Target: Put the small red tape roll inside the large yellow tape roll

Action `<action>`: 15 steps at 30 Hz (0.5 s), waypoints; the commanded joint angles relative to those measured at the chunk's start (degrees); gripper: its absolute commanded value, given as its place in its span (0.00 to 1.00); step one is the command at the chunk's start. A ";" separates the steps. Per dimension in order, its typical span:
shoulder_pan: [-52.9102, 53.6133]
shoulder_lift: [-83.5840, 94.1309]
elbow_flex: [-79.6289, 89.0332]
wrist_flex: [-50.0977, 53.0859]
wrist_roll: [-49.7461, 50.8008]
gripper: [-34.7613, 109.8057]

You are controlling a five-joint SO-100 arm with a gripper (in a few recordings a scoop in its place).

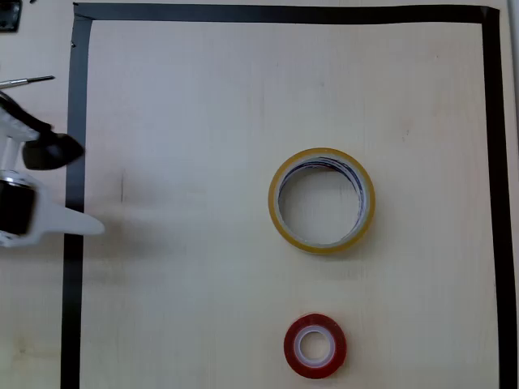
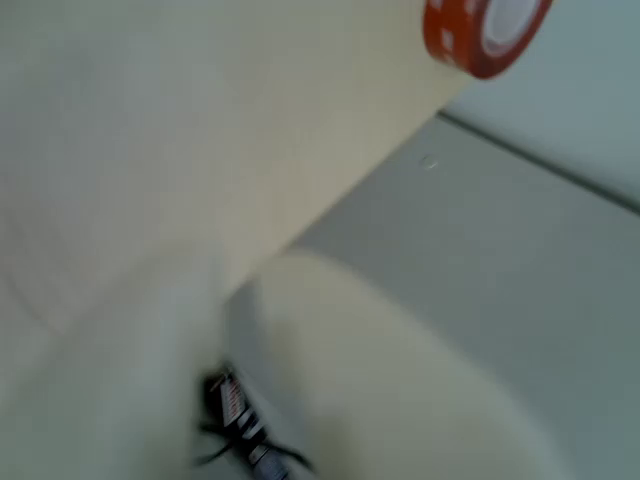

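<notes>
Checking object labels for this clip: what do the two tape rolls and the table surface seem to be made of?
The large yellow tape roll: likely glossy translucent plastic tape, thin-walled, dark print showing on its inner wall. The small red tape roll: opaque red tape, probably plastic, on a white core that could be plastic or card. The table: pale wood or wood-look laminate with faint grain, matte, bordered by black tape.

No text, label, brand, number or sign can be read in either view. The large ring of translucent yellow tape [image 1: 322, 200], seen from overhead, carries dark print on its inner wall, too small to make out. In the wrist view, the small red tape ring with a white core [image 2: 487, 34] shows white marks on its outer band, blurred beyond reading.
</notes>
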 commanded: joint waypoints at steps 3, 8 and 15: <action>6.77 -44.03 -39.90 2.55 -1.05 0.24; 8.00 -57.66 -55.46 6.06 -3.25 0.24; 8.17 -68.73 -68.38 5.80 -3.52 0.24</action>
